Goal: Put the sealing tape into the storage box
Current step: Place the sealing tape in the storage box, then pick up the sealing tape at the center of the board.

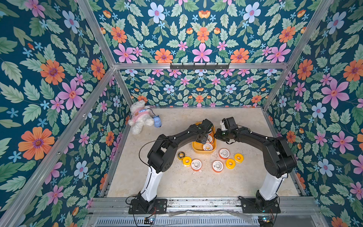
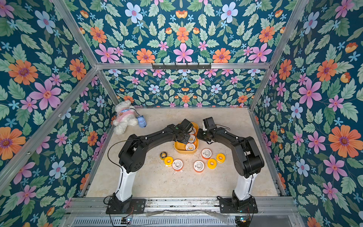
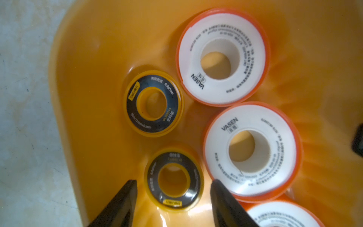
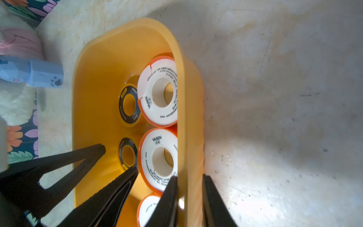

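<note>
The yellow storage box (image 1: 196,148) stands mid-table between both arms. In the left wrist view several sealing tape spools lie flat on its floor: two black-and-yellow ones (image 3: 154,103) and white-faced ones with orange rims (image 3: 222,57). My left gripper (image 3: 173,181) hangs open inside the box, and the nearer black-and-yellow spool lies loose between its fingertips. My right gripper (image 4: 189,176) is shut on the box's long side wall (image 4: 182,98), one finger inside and one outside. Several more spools (image 1: 217,166), yellow, white-and-orange and one black-and-yellow, lie on the table in front of the box.
A white plush toy (image 1: 140,117) with a small blue item (image 1: 157,121) lies at the back left corner. Floral walls and aluminium frame posts close in the table on three sides. Both arm bases stand at the front edge.
</note>
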Action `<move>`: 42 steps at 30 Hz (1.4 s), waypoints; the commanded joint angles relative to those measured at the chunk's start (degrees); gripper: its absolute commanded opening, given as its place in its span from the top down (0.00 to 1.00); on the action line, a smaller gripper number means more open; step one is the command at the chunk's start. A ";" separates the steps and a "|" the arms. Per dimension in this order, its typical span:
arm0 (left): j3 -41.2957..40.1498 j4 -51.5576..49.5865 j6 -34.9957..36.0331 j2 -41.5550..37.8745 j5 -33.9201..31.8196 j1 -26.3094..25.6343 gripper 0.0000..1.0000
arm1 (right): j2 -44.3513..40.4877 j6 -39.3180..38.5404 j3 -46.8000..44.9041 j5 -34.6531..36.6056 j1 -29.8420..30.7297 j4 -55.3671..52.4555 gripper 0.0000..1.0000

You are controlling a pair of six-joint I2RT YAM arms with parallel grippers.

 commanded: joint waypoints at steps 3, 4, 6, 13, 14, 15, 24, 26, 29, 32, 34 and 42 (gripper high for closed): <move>-0.14 -0.75 -0.44 -0.04 -0.91 0.17 0.35 | 0.21 -0.24 0.45 0.40 0.07 -0.76 0.74; -0.13 -0.73 -0.44 -0.28 -1.02 0.17 0.35 | 0.23 -0.20 0.50 0.35 0.00 -0.75 0.74; -0.12 -0.69 -0.48 -0.70 -1.32 0.17 0.35 | 0.16 -0.24 0.50 0.35 0.02 -0.83 0.74; -3.06 2.09 -1.76 -6.78 -1.79 0.12 0.36 | -1.92 -0.60 0.65 1.87 -0.02 -1.19 0.73; -4.49 3.40 -2.15 -8.67 -1.60 0.14 0.36 | -2.49 -0.75 0.72 2.31 0.03 -1.24 0.72; -5.90 4.68 -2.63 -10.23 -1.50 0.20 0.36 | -2.91 -1.05 0.77 2.74 0.02 -1.33 0.71; -24.22 15.38 -10.61 -29.28 1.28 5.39 0.37 | -9.32 -4.20 -0.83 3.49 1.00 -0.27 0.60; -28.23 16.44 -12.04 -32.76 3.80 7.72 0.37 | -11.30 -4.99 -0.80 3.69 1.96 -0.44 0.60; -32.35 16.08 -13.59 -36.35 5.60 10.19 0.37 | -12.46 -6.58 -0.56 4.42 3.85 -1.31 0.59; -35.80 14.98 -14.45 -39.06 6.38 11.45 0.37 | -12.99 -8.43 -0.11 6.06 6.66 -2.92 0.58; -37.75 14.18 -14.25 -40.40 7.60 11.68 0.37 | -13.01 -8.73 0.07 7.82 7.87 -4.03 0.57; -45.31 12.15 -14.43 -42.05 14.06 11.63 0.31 | -13.02 -8.06 -2.11 8.49 8.16 -4.60 0.57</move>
